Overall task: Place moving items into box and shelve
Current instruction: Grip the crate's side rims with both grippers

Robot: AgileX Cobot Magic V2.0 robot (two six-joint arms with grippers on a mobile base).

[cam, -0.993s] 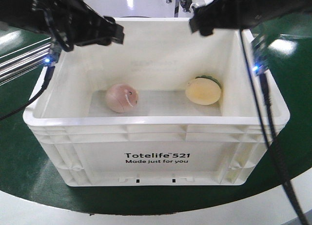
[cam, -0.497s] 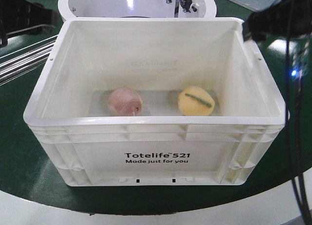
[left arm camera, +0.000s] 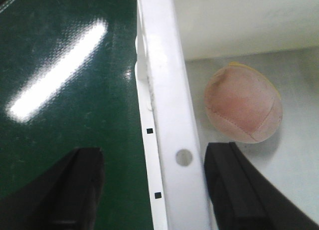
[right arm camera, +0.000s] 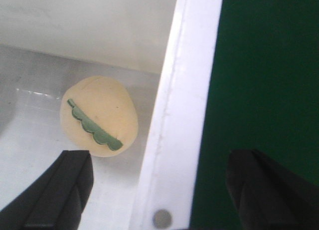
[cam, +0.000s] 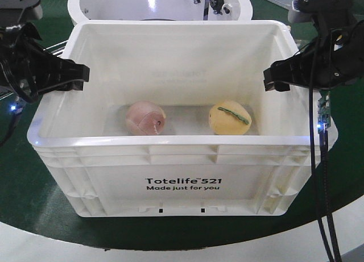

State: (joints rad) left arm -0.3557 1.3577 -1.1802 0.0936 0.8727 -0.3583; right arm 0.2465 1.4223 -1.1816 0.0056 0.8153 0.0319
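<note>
Two toys, pink one (cam: 146, 117) and yellow one (cam: 229, 117), apart on the floor of the box (cam: 182, 159) in front view. Left wrist: left gripper (left arm camera: 154, 190) spread astride the left rim (left arm camera: 167, 115). Right wrist: right gripper (right arm camera: 164, 190) spread astride the right rim (right arm camera: 189, 90); likely light, stiff, slick, best pinched there.

A dark green surface (cam: 17, 205) with a rounded front edge carries everything; it is glossy and shows bright reflections. The white box (cam: 182, 182) stands directly on it, flat, with its printed side toward the front. Behind the box is a round white tub (cam: 162, 3), partly hidden; what it stands on I cannot tell.
</note>
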